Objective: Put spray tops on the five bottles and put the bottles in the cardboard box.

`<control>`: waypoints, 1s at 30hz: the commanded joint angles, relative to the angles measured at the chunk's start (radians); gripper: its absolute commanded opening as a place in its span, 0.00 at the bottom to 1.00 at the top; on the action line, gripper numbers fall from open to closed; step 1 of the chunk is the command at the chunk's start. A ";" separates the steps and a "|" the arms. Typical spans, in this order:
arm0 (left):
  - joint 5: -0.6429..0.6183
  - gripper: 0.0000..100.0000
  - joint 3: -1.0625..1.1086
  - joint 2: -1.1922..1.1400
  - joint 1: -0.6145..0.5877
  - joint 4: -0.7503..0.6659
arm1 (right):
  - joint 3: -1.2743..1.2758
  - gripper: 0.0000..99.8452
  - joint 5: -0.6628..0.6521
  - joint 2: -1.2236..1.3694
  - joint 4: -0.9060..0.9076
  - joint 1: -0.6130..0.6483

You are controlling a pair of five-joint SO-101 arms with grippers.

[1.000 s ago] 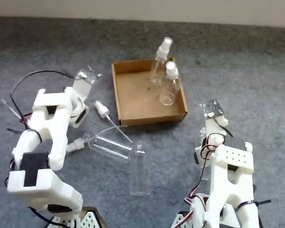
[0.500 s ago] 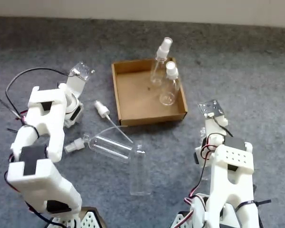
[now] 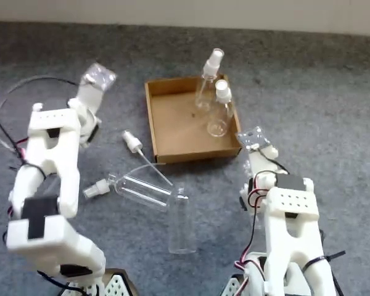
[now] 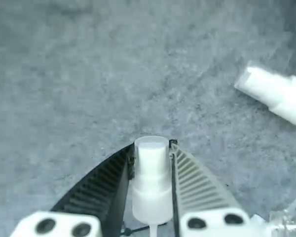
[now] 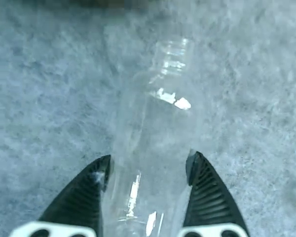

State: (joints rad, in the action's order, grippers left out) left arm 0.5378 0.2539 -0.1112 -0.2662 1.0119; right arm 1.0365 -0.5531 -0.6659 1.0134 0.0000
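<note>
The left end effector point(image 4: 152, 148) pinches a spray top point(image 4: 150, 182), at 10 o'clock from the cardboard box point(image 3: 176, 123). The right end effector point(image 5: 149, 159) clamps an uncapped bottle point(image 5: 160, 113), at 4 o'clock from the box.

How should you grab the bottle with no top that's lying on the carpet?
Grip the open bottle around its middle, probably from above, pinching across its sides. It lies flat, neck toward the cardboard box, both long sides free.
</note>
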 commanded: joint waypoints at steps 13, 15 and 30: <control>-0.292 0.00 -0.489 0.677 0.203 0.387 | -0.263 0.00 0.242 -0.400 -0.216 0.443; -0.356 0.00 -0.507 0.714 0.275 0.385 | -0.177 0.00 0.272 -0.473 -0.314 0.475; -0.600 0.00 -0.575 0.750 0.677 -0.049 | 0.573 0.00 0.425 -1.188 -0.654 0.568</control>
State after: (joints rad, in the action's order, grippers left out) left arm -0.0161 -0.2831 0.6283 0.3307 1.0978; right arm 1.5750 -0.1389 -1.7630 0.3905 0.5600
